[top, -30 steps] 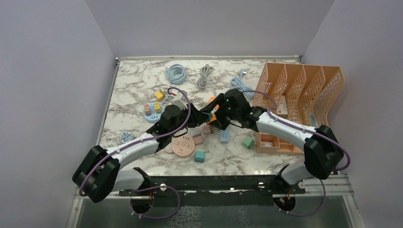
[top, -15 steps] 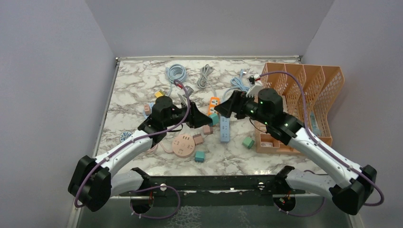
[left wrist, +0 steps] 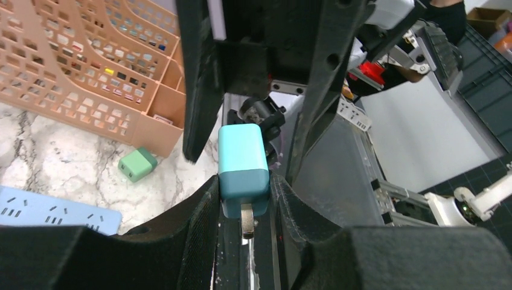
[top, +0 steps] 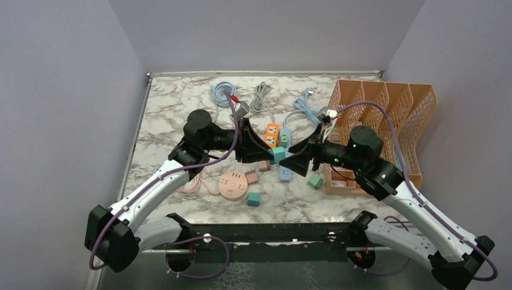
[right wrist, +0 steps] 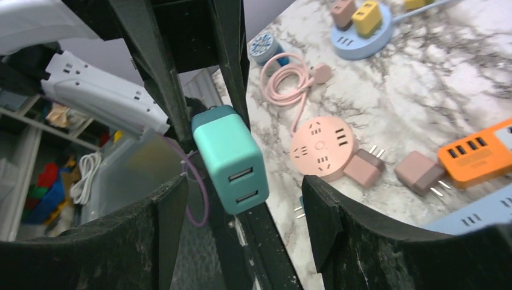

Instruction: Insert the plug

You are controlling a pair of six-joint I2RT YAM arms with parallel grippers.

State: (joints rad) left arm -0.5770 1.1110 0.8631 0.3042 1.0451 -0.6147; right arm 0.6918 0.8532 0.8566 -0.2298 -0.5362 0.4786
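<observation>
My left pincer (left wrist: 244, 188) grips the teal plug (left wrist: 243, 158) aloft over the counter (top: 169, 115), prongs toward its palm. My right pincer (right wrist: 241, 188) gapes wide around the plug. I'd centre it and close squarely before the left releases.

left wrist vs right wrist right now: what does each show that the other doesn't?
Left wrist only: the metal prong under the teal charger, the orange file rack and a green adapter on the table. Right wrist only: the charger's USB ports, the pink round socket and the orange power strip. Both: the teal charger clamped in the left end effector.
</observation>
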